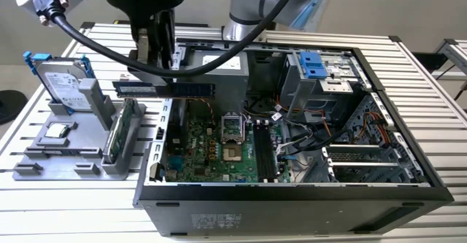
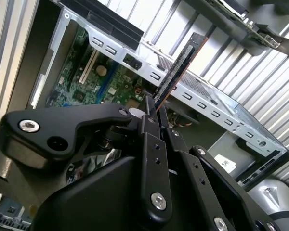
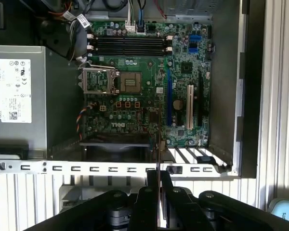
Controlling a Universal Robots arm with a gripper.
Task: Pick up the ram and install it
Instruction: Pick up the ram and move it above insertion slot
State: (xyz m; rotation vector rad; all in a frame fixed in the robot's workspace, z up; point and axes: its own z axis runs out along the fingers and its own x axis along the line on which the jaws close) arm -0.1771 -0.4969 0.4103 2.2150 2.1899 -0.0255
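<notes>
**Holding ram over the case rim: misalignment and snag risks**

Grip: in the second wrist view the fingers (image 2: 152, 139) are clamped on the ram (image 2: 178, 72), pinching its flat faces. The stick runs edge-on out past the tips. In the exterior view the hold looks about mid-length, with both ends sticking out.

Position: the ram is in the air above the case (image 1: 292, 199) wall on the exterior view's left. It sits between the parts fixture (image 1: 73, 163) and the motherboard (image 1: 211, 150), well apart from the memory slots (image 1: 266, 150).

Risks, my read:
- Orientation: in the first wrist view the ram's edge lies crosswise to the slots. Pressed down that way, it would not seat and would likely hit the latches.
- Notch side: cannot tell from here. If it is reversed, pushing would stress the board and slot.
- Grip: it is a pinch on a thin board. Any slip or tilt in the fingers would move the contact edge off the slot line.
- Loose cables (image 1: 281, 117) lie just beside the slots and could get trapped under the stick.
- The thick black cable (image 1: 95, 43) loops across the gripper, just above the ram, and could snag there.
</notes>
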